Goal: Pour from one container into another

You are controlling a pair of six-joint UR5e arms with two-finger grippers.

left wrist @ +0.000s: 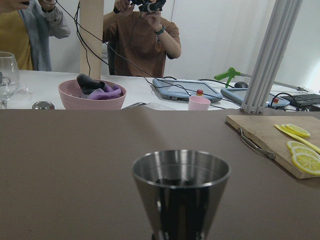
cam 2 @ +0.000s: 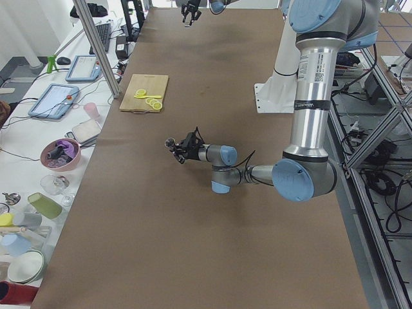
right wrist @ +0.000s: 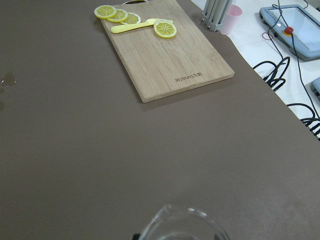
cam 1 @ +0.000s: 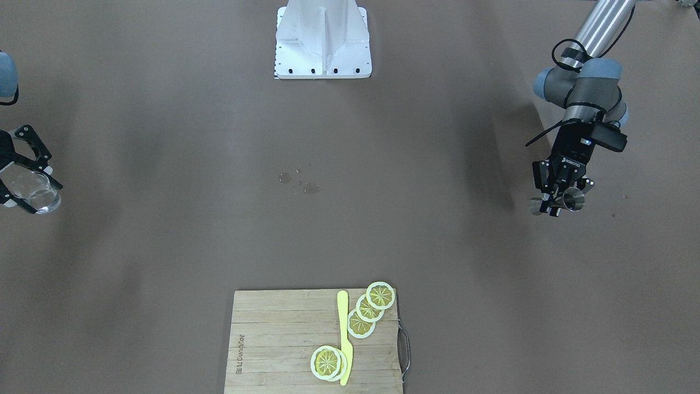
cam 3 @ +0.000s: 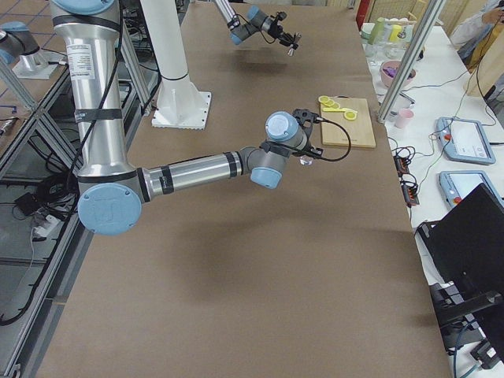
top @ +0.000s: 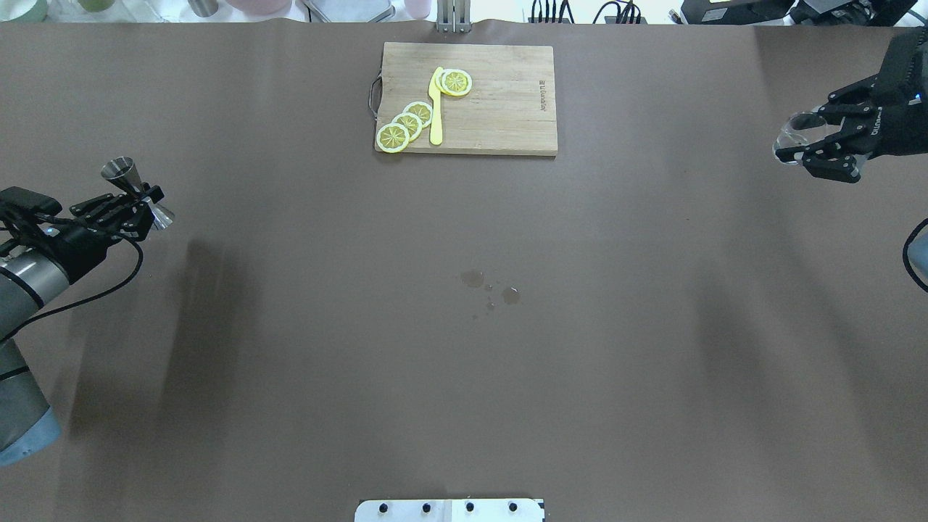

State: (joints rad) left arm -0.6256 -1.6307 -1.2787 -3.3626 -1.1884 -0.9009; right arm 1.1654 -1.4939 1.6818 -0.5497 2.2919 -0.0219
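Observation:
A steel double-cone jigger point(top: 119, 172) is held at the table's left end, and my left gripper point(top: 141, 204) is shut on its waist. In the front-facing view the jigger point(cam 1: 571, 198) lies tilted in that gripper point(cam 1: 558, 200). The left wrist view shows the jigger's cup point(left wrist: 181, 190) close up. At the right end my right gripper point(top: 823, 141) is shut on a clear glass point(top: 794, 138), which shows as a tumbler point(cam 1: 38, 191) in the front-facing view. Only the glass's rim point(right wrist: 182, 225) appears in the right wrist view. The two containers are far apart.
A wooden cutting board point(top: 500, 94) lies at the far middle edge with lemon slices point(top: 406, 125) and a yellow knife point(top: 436, 109). A few water drops point(top: 473, 278) mark the table's centre. The robot's white base point(cam 1: 322, 38) stands at the near edge.

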